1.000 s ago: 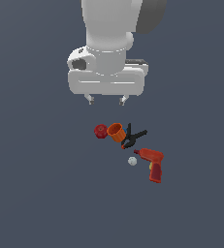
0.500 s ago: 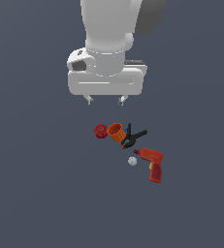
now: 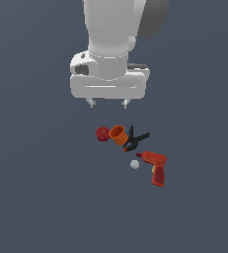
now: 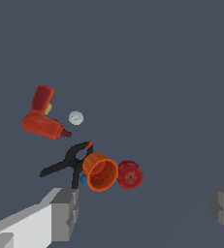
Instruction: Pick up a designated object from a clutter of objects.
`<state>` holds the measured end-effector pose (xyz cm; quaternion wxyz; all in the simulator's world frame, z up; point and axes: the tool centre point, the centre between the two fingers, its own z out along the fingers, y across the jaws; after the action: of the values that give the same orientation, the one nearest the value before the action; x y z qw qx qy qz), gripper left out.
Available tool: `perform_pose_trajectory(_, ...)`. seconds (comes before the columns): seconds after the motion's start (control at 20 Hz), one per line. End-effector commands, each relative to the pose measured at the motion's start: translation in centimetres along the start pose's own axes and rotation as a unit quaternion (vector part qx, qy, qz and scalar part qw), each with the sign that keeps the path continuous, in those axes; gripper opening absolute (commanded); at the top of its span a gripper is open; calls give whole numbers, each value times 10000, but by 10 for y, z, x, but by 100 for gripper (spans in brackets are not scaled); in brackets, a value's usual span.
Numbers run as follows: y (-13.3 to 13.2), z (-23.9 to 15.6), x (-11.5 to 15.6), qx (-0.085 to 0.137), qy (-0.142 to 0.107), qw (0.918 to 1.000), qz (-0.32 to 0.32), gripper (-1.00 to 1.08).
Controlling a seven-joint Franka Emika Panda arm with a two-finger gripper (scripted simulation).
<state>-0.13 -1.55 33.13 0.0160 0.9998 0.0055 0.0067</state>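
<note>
1. Exterior view first: the gripper (image 3: 108, 103) hangs high above the clutter, so the step in hand looks like the approach — nothing is grasped yet, and the black spring clamp (image 3: 134, 140) lies untouched on the floor.
2. That clamp sits in the middle of the group, touching or just beside the orange cup (image 3: 118, 134) on the exterior view's left, with the red power drill (image 3: 155, 167) near it on the exterior view's right and nearer the camera. The red apple (image 3: 102, 134) lies beyond the cup, and the tiny white ball (image 3: 134, 164) is close by the drill's nose.
3. From the wrist view, a tiny blue piece (image 4: 83, 179) peeps out between clamp and cup.
4. Pose: the arm points straight down, hand level, its two fingers spread wide and empty.
5. My judgement of the next move — shift toward the exterior view's right to centre over the clamp, turn the wrist so the fingers straddle its body, then descend clear of the cup.
</note>
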Motion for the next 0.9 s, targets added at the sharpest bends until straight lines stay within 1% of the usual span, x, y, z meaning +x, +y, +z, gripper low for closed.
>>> perform_pose_trajectory(0.0,-3,7,0,1,-5,10000,74,100)
perform_pose_trajectory(0.45,-25,51,2,12,-10,9981,608,100)
perform_pose_trajectory(0.85,-55,109,-5,35,-23,9910,1337,100)
